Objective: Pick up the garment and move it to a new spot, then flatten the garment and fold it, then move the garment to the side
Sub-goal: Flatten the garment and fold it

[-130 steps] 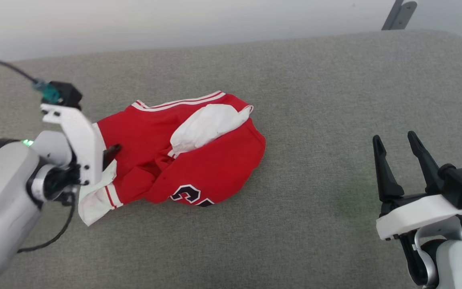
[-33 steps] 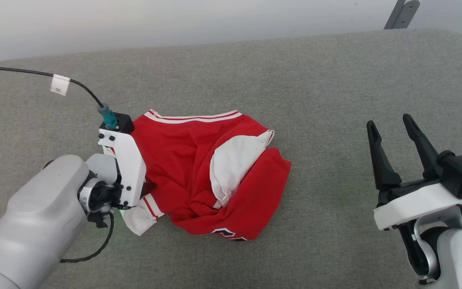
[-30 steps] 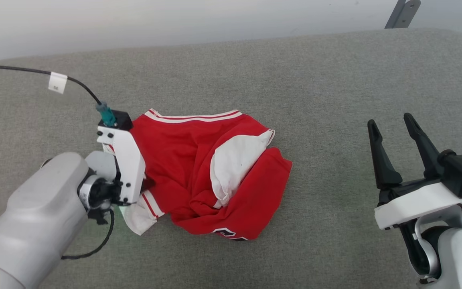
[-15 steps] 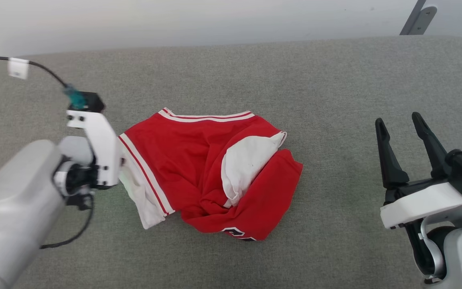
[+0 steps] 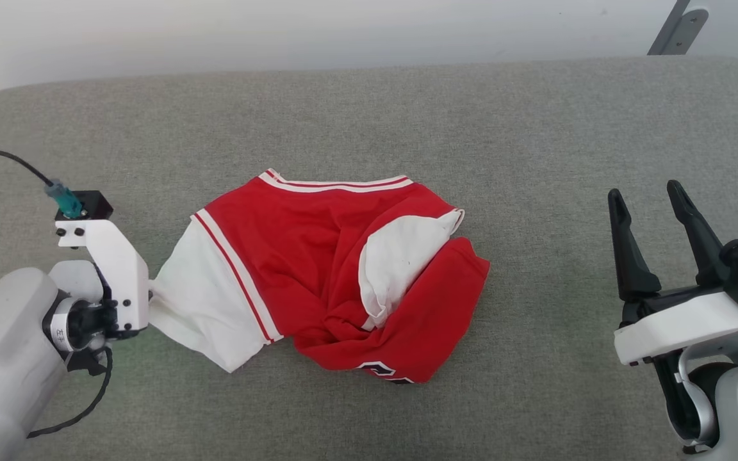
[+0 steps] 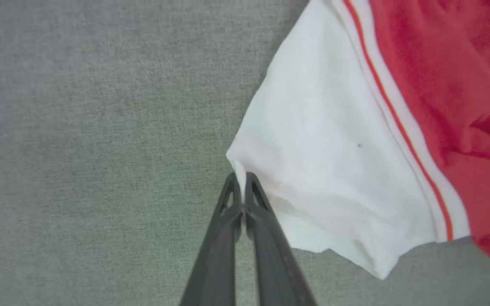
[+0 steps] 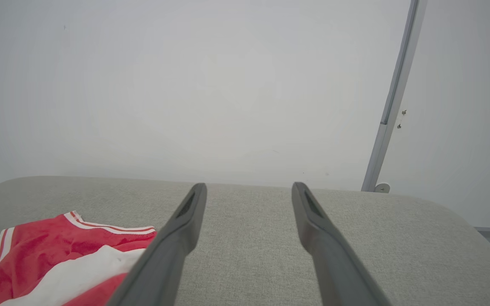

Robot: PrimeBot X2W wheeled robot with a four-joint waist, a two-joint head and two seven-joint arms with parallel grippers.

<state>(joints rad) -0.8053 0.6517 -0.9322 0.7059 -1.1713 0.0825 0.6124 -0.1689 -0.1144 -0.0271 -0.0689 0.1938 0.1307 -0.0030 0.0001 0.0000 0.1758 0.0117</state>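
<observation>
Body of red cotton T-shirt (image 5: 305,256): solid red. White short sleeve (image 5: 205,310) at 9 o'clock; second white sleeve (image 5: 401,262) right of centre. Red-and-white striped trim (image 5: 337,185) on 12 o'clock edge and along sleeve seam. Black-and-white block print (image 5: 383,371) at 6 o'clock. Grey woven-fabric counter (image 5: 535,128): plain. Left pincer (image 6: 240,177) fingers dark grey; right pincer (image 5: 643,189) fingers black, mount white. Teal plug (image 5: 65,194) at 9 o'clock.

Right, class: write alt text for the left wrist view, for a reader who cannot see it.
The left gripper, shut, pinches the edge of the white sleeve of a red garment lying on a grey fabric surface. A red-and-white striped trim joins sleeve to body.
</observation>
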